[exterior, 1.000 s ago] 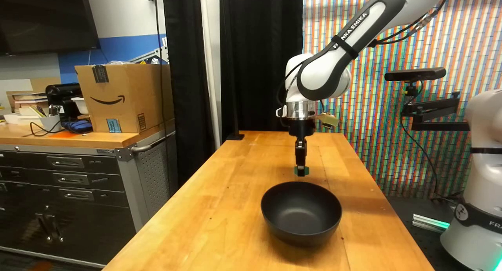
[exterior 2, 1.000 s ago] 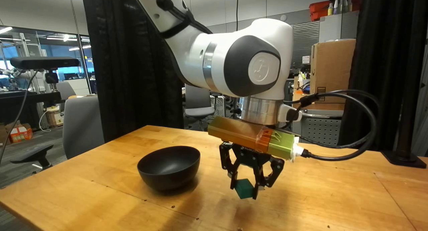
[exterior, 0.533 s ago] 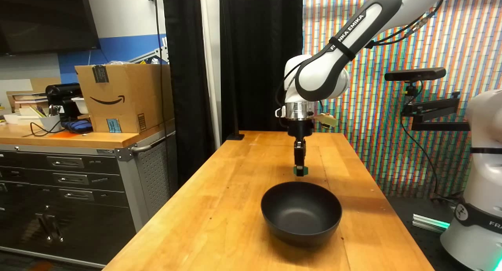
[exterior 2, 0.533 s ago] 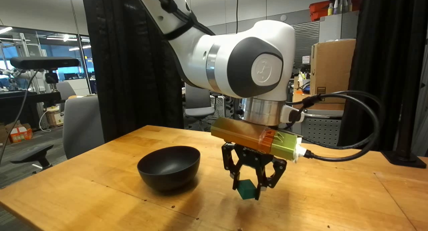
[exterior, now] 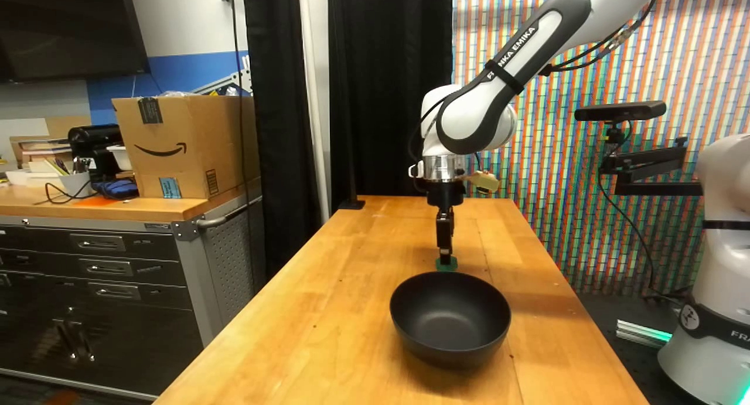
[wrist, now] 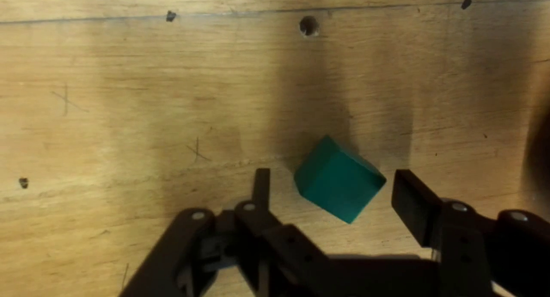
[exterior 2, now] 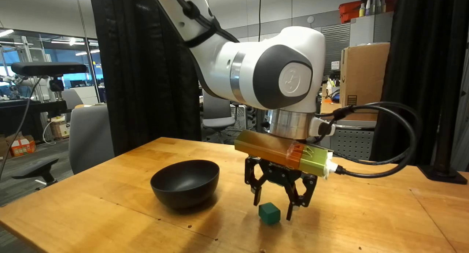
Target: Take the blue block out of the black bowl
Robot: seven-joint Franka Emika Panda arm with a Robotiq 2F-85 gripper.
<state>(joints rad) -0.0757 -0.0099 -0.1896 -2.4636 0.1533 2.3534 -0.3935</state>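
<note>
Teal-green cubic block (exterior 2: 269, 213) outside the round black bowl (exterior 2: 187, 200)
Black two-fingered hand (exterior 2: 273, 211) parted wider than the block, gripping nothing, above the wooden bench (exterior 2: 110, 223).

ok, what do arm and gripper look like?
White Panda arm, dark grey panels, white FRANKA EMIKA lettering partly hidden by a black strap, silver collar at the wrist. Robotiq gripper: black, slim linked fingers. Above it, an orange and olive-green casing; a black cable loops from its white-wrapped end. Black cabling runs along the arm.
</note>
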